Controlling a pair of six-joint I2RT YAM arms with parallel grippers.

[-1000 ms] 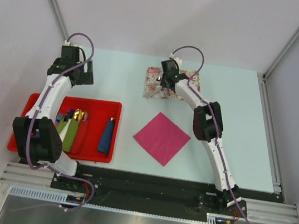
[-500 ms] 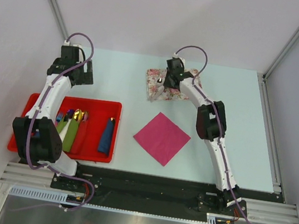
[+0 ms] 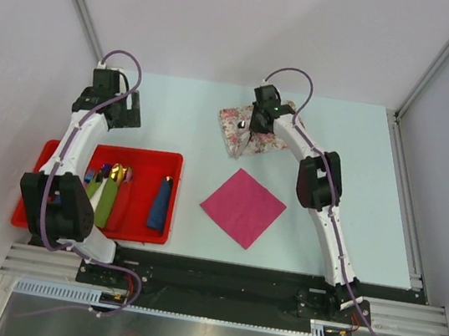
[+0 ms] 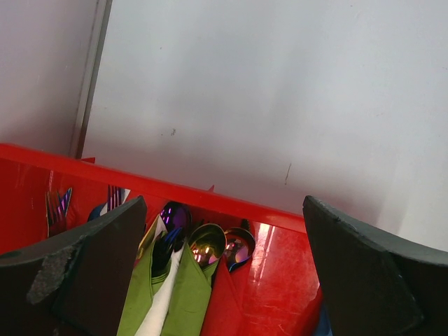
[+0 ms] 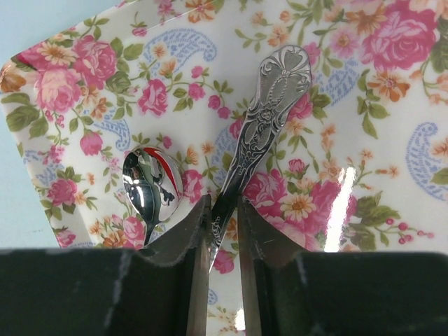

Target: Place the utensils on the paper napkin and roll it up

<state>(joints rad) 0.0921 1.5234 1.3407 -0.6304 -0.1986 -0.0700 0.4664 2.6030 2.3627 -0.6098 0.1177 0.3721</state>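
Note:
The pink paper napkin lies flat and bare on the table, turned like a diamond. My right gripper is over the floral mat. In the right wrist view the gripper is shut on the thin shaft of a silvery utensil, whose ornate handle points away over the mat. A shiny spoon bowl lies on the mat just left of the fingers. My left gripper is open and empty, hovering by the far edge of the red tray.
The red tray at the front left holds green rolls with gold-tinted spoon ends and a blue roll. Metal frame posts and white walls bound the table at back and sides.
My right gripper has shifted a little to the right over the floral mat and closed around the utensil's shaft. The left arm and the napkin have not moved.

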